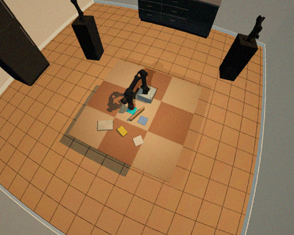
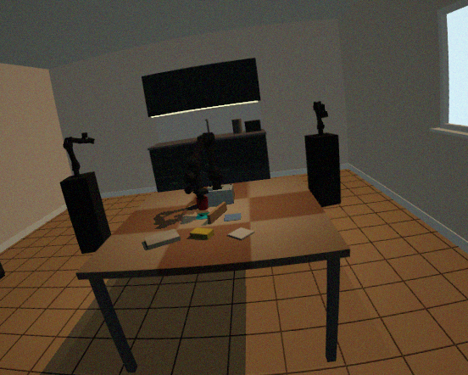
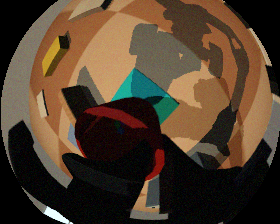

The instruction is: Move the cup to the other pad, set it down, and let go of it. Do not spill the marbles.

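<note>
My gripper (image 1: pixel 128 103) (image 2: pixel 201 196) is shut on the dark red cup (image 1: pixel 131 107) (image 2: pixel 203 203) (image 3: pixel 115 140) and holds it upright just above the table. The cup hangs over the near edge of the teal pad (image 1: pixel 132 111) (image 2: pixel 202 215) (image 3: pixel 149 95). The arm's shadow (image 1: pixel 122 109) (image 2: pixel 186 219) (image 3: pixel 156 50) lies right beside the teal pad, to its left in the top view. The inside of the cup is dark in the wrist view, so I cannot make out the marbles. None lie on the table.
A wooden bar (image 1: pixel 137 113) (image 2: pixel 216 212) and a blue-grey square (image 1: pixel 143 120) lie right of the teal pad. The arm's grey base block (image 1: pixel 147 95) is behind them. A yellow block (image 1: pixel 122 130), a pale book (image 1: pixel 105 125) and a white tile (image 1: pixel 138 140) lie nearer the front.
</note>
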Available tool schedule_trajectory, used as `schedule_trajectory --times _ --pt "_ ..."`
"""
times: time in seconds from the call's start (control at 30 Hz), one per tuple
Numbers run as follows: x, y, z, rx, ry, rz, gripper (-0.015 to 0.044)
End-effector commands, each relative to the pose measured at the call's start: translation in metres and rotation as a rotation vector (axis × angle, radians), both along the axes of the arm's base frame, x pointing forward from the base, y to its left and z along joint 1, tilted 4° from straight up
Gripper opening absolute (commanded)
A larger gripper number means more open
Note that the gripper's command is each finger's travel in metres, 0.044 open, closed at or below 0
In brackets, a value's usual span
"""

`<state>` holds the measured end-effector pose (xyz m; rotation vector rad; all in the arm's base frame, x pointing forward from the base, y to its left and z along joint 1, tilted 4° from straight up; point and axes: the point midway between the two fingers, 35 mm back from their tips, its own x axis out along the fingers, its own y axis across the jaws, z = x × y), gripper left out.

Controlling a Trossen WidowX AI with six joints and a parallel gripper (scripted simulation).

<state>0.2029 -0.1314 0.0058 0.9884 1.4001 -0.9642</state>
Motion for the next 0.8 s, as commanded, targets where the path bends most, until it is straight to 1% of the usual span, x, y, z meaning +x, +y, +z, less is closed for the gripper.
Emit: schedule_trajectory --times 0.0,0.77 --pt "-0.001 0.0 -0.007 -0.004 0.004 0.005 0.0" --pt "-0.005 0.0 -0.042 -0.003 0.005 0.005 0.0"
